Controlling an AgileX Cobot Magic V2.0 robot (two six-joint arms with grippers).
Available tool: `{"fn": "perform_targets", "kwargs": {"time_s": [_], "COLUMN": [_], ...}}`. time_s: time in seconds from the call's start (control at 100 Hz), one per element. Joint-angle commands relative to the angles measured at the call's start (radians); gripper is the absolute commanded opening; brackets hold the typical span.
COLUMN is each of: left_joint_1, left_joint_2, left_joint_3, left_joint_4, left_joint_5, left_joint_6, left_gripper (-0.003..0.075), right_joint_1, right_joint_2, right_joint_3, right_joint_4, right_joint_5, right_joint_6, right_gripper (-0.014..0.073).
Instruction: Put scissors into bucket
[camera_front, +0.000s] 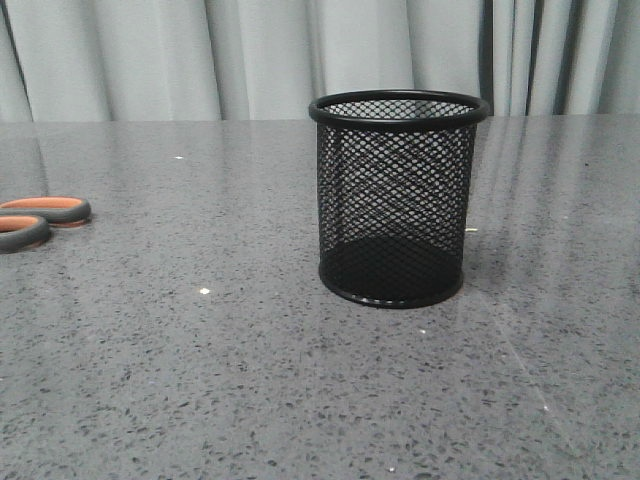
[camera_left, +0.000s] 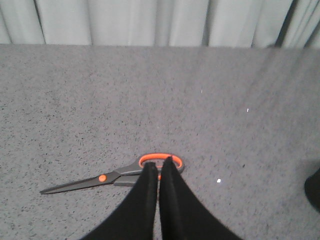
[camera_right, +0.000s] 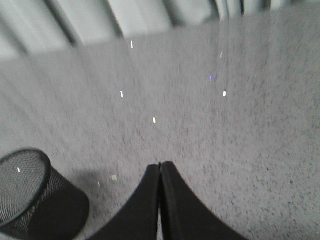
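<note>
The scissors (camera_front: 40, 218) lie flat on the grey table at the far left of the front view, where only their orange-lined loop handles show. In the left wrist view the whole scissors (camera_left: 102, 177) show, dark blades pointing away from the handles. My left gripper (camera_left: 160, 162) is shut, its tips over the handle loop, holding nothing. The black mesh bucket (camera_front: 398, 200) stands upright and empty at the table's middle. It also shows in the right wrist view (camera_right: 35, 200). My right gripper (camera_right: 160, 165) is shut and empty, beside the bucket and apart from it.
Grey curtains (camera_front: 250, 50) hang behind the table's far edge. The speckled grey tabletop (camera_front: 200, 380) stretches between the scissors and the bucket. A dark shape (camera_left: 314, 187) at the edge of the left wrist view is too cut off to name.
</note>
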Motion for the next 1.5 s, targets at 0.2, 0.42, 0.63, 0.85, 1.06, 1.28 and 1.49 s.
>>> {"fn": "perform_targets", "kwargs": {"time_s": [0.2,0.42,0.63,0.85,1.06,1.28,1.49], "left_joint_1": [0.001,0.001,0.001,0.001,0.001,0.001,0.001], "left_joint_2": [0.263,0.361,0.387,0.387,0.387,0.387,0.388], "left_joint_3": [-0.241,-0.258,-0.258,-0.258,-0.258,-0.258,-0.258], "left_joint_4": [0.036,0.073,0.015,-0.007,-0.031,-0.031,-0.042], "left_joint_5": [0.279,0.374,0.434,0.437,0.458,0.460,0.445], "left_joint_6": [0.138,0.233,0.372,0.379,0.386,0.386,0.391], "left_gripper": [-0.0019,-0.0016,0.0148,0.0347,0.0442,0.0442,0.0441], "right_joint_1": [-0.006,-0.004,-0.004,-0.004,-0.004,-0.004,-0.004], "right_joint_2": [0.298,0.379,0.387,0.387,0.387,0.387,0.387], "right_joint_3": [-0.350,-0.432,-0.438,-0.438,-0.438,-0.438,-0.438], "right_joint_4": [-0.014,0.008,0.105,0.128,0.138,0.138,0.140], "right_joint_5": [0.336,0.429,0.440,0.436,0.421,0.389,0.406], "right_joint_6": [-0.123,-0.131,-0.229,-0.241,-0.241,-0.241,-0.241], "right_gripper": [-0.0045,-0.0044,0.0113,0.0375,0.0373,0.0373,0.0373]}}
